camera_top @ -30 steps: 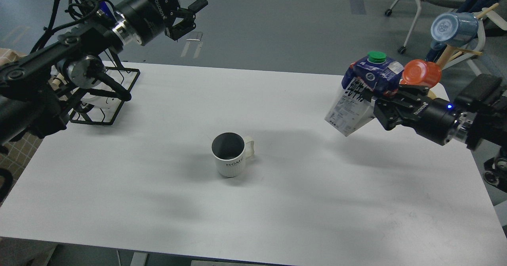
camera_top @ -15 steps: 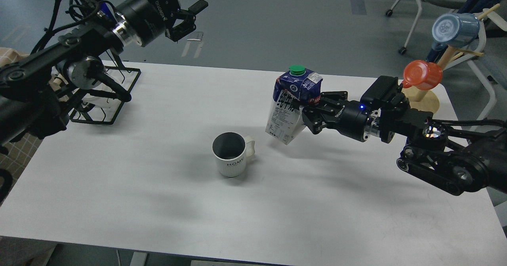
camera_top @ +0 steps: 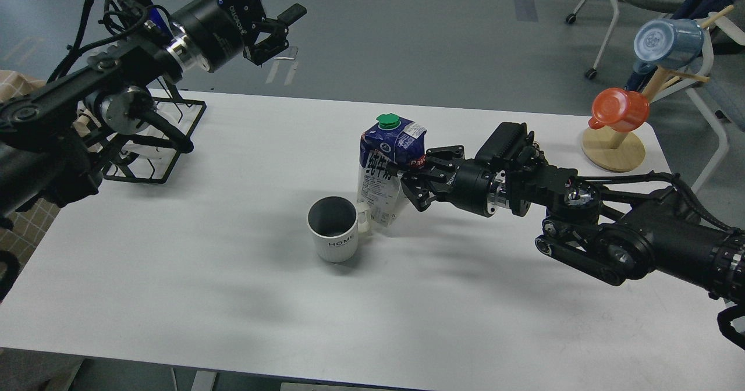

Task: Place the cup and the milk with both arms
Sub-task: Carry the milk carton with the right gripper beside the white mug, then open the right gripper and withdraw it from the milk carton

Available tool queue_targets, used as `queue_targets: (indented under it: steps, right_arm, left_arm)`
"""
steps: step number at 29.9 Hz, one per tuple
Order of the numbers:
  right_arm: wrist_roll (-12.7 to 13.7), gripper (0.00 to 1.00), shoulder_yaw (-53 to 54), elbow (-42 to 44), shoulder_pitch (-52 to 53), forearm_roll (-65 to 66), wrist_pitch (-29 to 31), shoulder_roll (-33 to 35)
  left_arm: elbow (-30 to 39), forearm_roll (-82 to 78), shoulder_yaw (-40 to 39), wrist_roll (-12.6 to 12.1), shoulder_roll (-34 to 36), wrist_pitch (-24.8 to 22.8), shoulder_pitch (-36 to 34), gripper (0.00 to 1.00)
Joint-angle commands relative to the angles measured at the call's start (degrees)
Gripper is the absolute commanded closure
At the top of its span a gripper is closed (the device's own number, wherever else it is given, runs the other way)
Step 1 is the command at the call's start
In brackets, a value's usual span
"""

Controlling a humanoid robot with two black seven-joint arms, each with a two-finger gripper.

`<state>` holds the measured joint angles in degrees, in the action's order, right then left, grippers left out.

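Observation:
A white mug (camera_top: 333,228) with a dark inside stands near the middle of the white table (camera_top: 233,286), handle to the right. A milk carton (camera_top: 386,169), blue top with a green cap, stands just right of the mug, touching or almost touching its handle, slightly tilted. My right gripper (camera_top: 414,177) is shut on the carton's right side. My left gripper (camera_top: 273,27) is open and empty, held high above the table's far left edge.
A black wire rack (camera_top: 157,146) sits at the table's far left under my left arm. A wooden mug stand (camera_top: 614,146) with an orange cup (camera_top: 620,109) and a blue cup (camera_top: 666,43) stands at the far right corner. Chairs stand beyond the table.
My right arm has carried the milk carton leftward and down, from the right side of the table to right beside the mug. The left arm has barely moved.

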<state>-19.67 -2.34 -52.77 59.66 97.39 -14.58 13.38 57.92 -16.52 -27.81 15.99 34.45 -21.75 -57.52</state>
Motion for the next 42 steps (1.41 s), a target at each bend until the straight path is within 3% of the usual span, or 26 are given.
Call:
queue_targets:
  steps: [1,13,15,19,24,29,35,42]
  right_arm:
    - [-0.02,1.0,-0.21,0.3,0.1,0.0,-0.01,-0.55]
    - [-0.54,0.96,-0.38,1.62,-0.34,0.0,-0.36,-1.6]
    - [-0.63,0.87,-0.38,1.62,-0.42,0.0,-0.36,-1.69]
    - [-0.72,0.78,-0.38,1.62,-0.78,0.0,-0.45,-1.6]
    - [-1.16,0.52,-0.3,1.7,-0.95,0.0,-0.8,-1.43]
    - [-1.51,0.34,-0.3,1.7,-0.95,0.0,-1.15,-1.25]
    - [-2.3,0.25,-0.3,1.62,-1.04,0.0,-1.33,-1.08]
    - [-2.74,0.22,-0.3,1.53,-1.04,-0.09,-1.59,-0.37]
  left_arm:
    - [0.0,0.0,-0.05,0.09,0.09,-0.05,0.04,0.02]
    - [0.0,0.09,-0.14,0.18,0.18,-0.13,0.04,0.02]
    - [0.0,0.09,-0.4,0.18,0.18,-0.13,0.04,0.02]
    - [0.0,0.09,-0.67,0.18,0.18,-0.13,0.04,0.02]
    - [0.0,0.09,-0.67,0.18,0.18,-0.13,0.04,0.02]
    - [0.0,0.09,-0.75,0.18,0.18,-0.13,0.04,0.02]
    - [0.0,0.09,-0.75,0.18,0.18,-0.13,0.04,0.02]
    - [0.0,0.09,-0.84,0.18,0.18,-0.13,0.04,0.02]
